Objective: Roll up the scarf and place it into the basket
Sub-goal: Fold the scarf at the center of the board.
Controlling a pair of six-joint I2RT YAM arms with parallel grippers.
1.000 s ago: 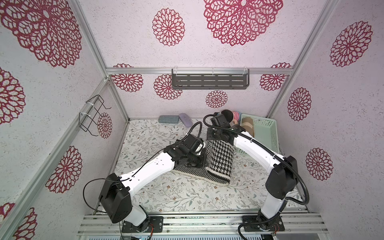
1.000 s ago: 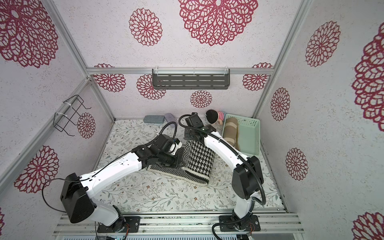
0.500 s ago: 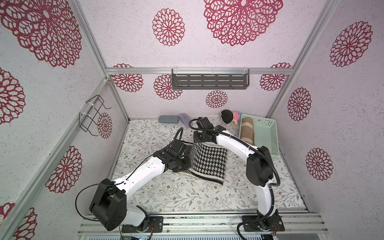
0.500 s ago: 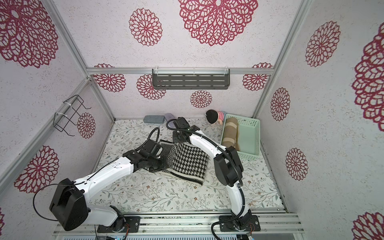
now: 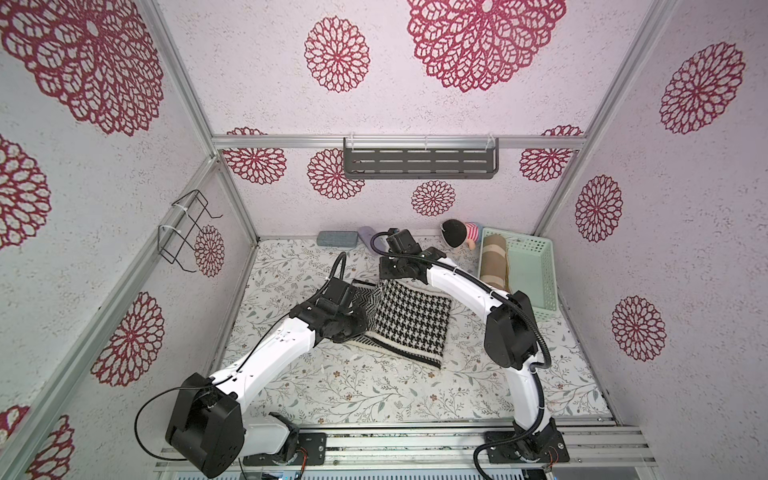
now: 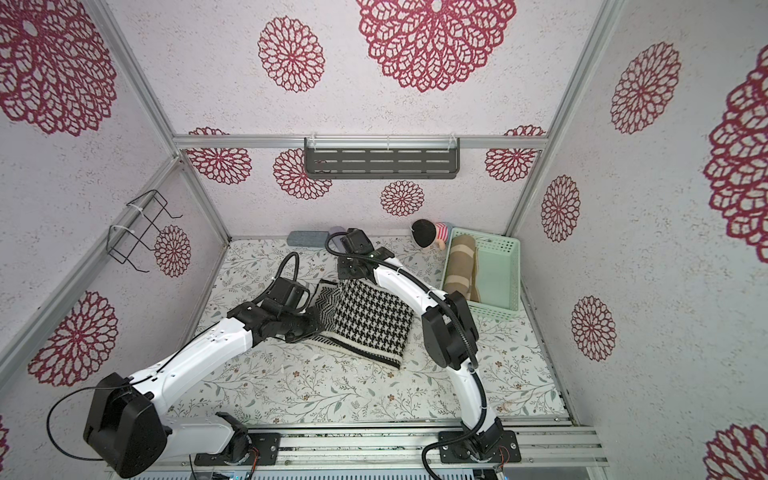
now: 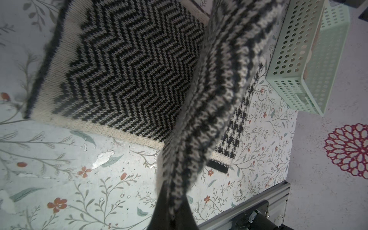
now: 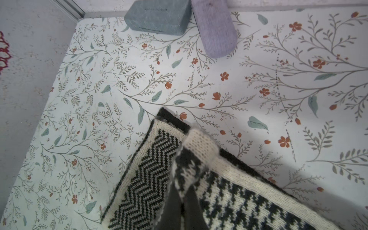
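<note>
On the near stretch of the floral table mat [image 5: 374, 386], just beyond the aluminium rail [image 5: 415, 440] that carries both arm bases, nothing lies between the robot and the scarf [image 5: 409, 320], a black-and-white knit spread near the middle of the mat and well outside the basket [image 5: 550, 274]. Its zigzag layer lies flat while a houndstooth flap is raised and draped over it. The left gripper [image 7: 173, 215] is clamped tight on the flap's nearer edge, as the left wrist view shows, the knit bunched between its dark fingers; the right gripper [image 8: 180, 205] is pinched on the flap's far cream-edged corner. In both top views the right arm's white forearm runs across the gap between scarf and basket, crossing the direct line between them. The pale mint-green basket stands to the right at the wall, with a brown striped roll of cloth [image 5: 494, 262] already lying along the side nearest the scarf; the rest of its floor is bare. Farther back, against the rear wall, a grey-blue case [image 5: 337, 238] and a lilac case [image 5: 368, 235] sit close together, the right arm's wrist partly hiding the lilac one in both top views. A dark-haired doll [image 5: 457, 233] lies by the basket's far corner. Above hang a dark grey slotted shelf [image 5: 419, 164] and, on the left wall, a black wire rack [image 5: 183, 228].
</note>
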